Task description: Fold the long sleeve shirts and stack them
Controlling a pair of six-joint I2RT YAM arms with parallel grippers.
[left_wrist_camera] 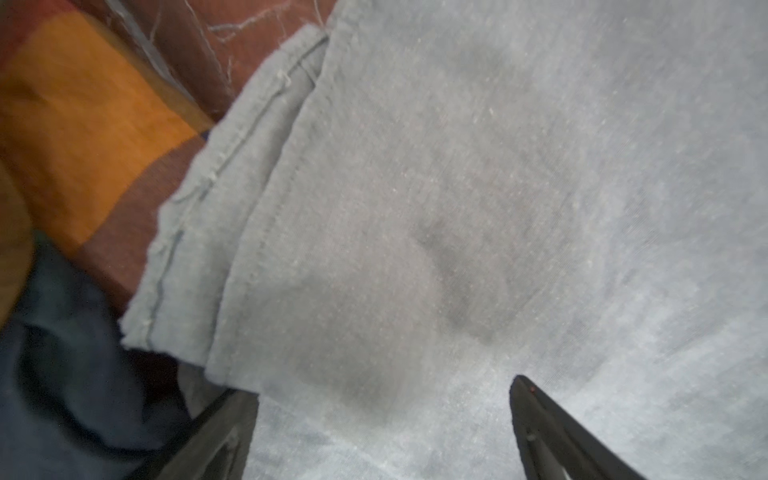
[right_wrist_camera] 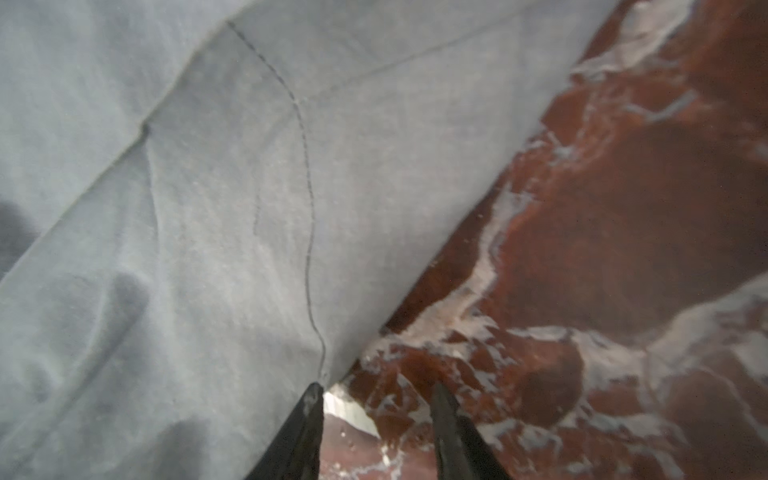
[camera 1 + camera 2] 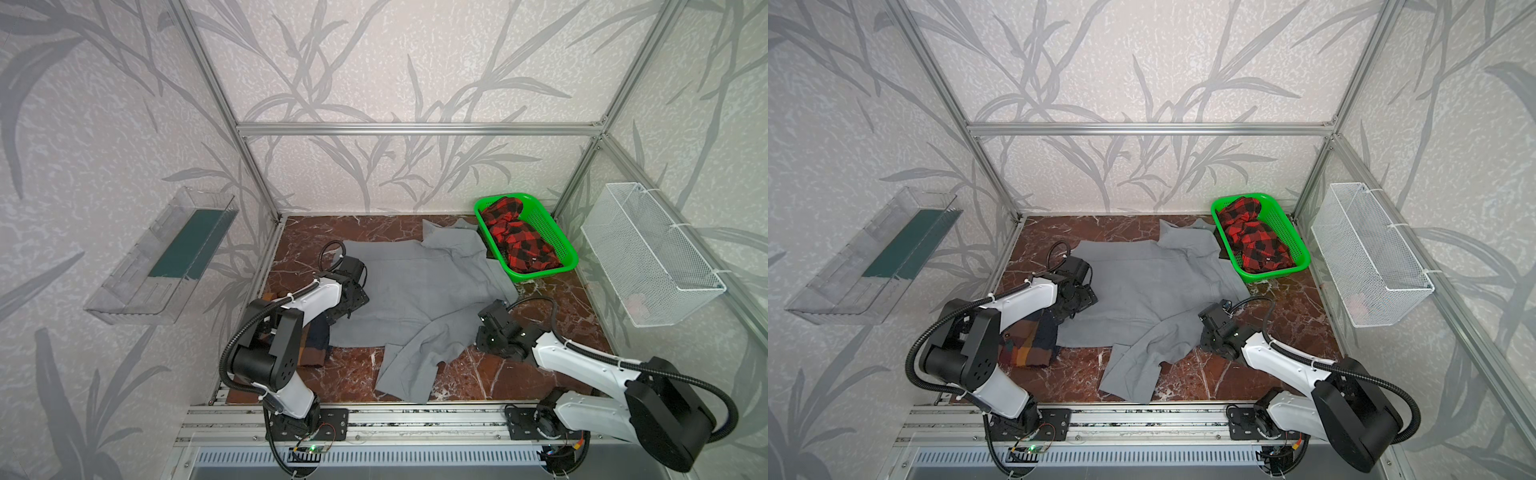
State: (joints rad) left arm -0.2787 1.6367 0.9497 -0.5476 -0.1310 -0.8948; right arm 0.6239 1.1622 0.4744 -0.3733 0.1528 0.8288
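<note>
**Two Grippers Get Ready to Fold the Grey Shirt**

The grey shirt (image 3: 415, 291) lies spread out in the middle of the table (image 3: 353, 378). The check shirt (image 3: 1025, 345) sits folded at the left, just beside it and partly under the left arm.

The left gripper (image 1: 382, 390) is wide open. It is low over the grey shirt, near the bottom hem, and holds nothing. The right gripper (image 2: 376, 387) stands narrow at the shirt's near right edge, by a seam. One of its fingers (image 2: 299, 432) is at the cloth edge. Bare table shows between the two, so it seems to hold nothing.

The step looks like taking hold for a fold. To do it well, each gripper should slip one finger under the edge, keep one on top, and pinch tight. Then both should lift together so the cloth does not bunch up. The left one should not catch the check shirt.

The grey shirt's long way runs from the hem at the left to the collar (image 3: 449, 232) at the far right. The collar points at the green basket (image 3: 540, 274). One sleeve (image 3: 407, 365) reaches toward the near edge of the table.
</note>
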